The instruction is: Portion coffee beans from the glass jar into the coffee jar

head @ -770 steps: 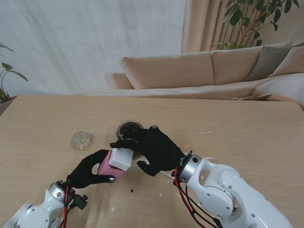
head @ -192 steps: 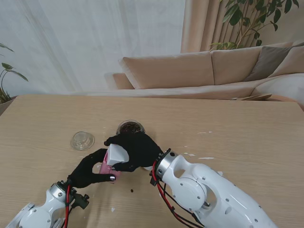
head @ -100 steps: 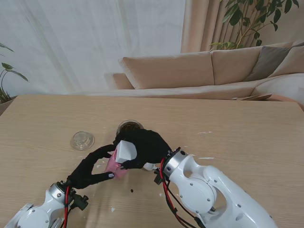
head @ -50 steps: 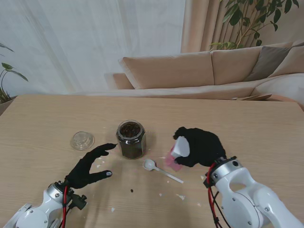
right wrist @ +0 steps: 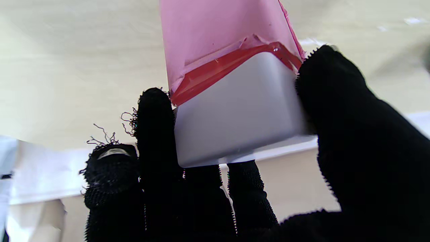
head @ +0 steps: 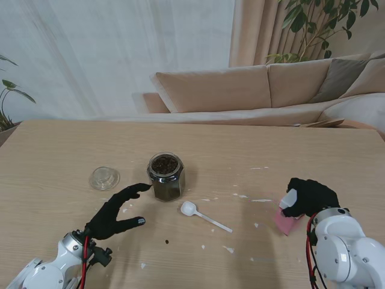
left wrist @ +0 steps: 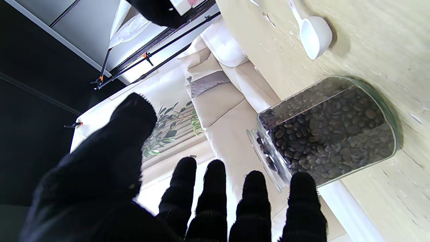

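Observation:
The glass jar (head: pixel 165 176) of coffee beans stands open mid-table; the left wrist view shows the jar (left wrist: pixel 329 134) nearly full. My left hand (head: pixel 117 211) hovers open just left of it and nearer to me, fingers (left wrist: pixel 215 188) spread and holding nothing. A white scoop (head: pixel 204 216) lies right of the jar, its bowl (left wrist: pixel 312 32) also in the left wrist view. At the right, my right hand (head: pixel 310 197) is shut on the pink coffee jar (head: pixel 287 221). Its fingers (right wrist: pixel 339 117) clamp the white lid (right wrist: pixel 235 111) above the pink body (right wrist: pixel 221 40), which is tilted low over the table.
The glass jar's lid (head: pixel 104 178) lies on the table to the left of the jar. One dark bean (head: pixel 167 242) and scattered white flecks dot the wood near me. A beige sofa (head: pixel 252 90) runs behind the table's far edge.
My right hand has carried the pink coffee jar away from the left hand, far to the right and nearer to me. The left hand let go and stays open beside the glass jar.

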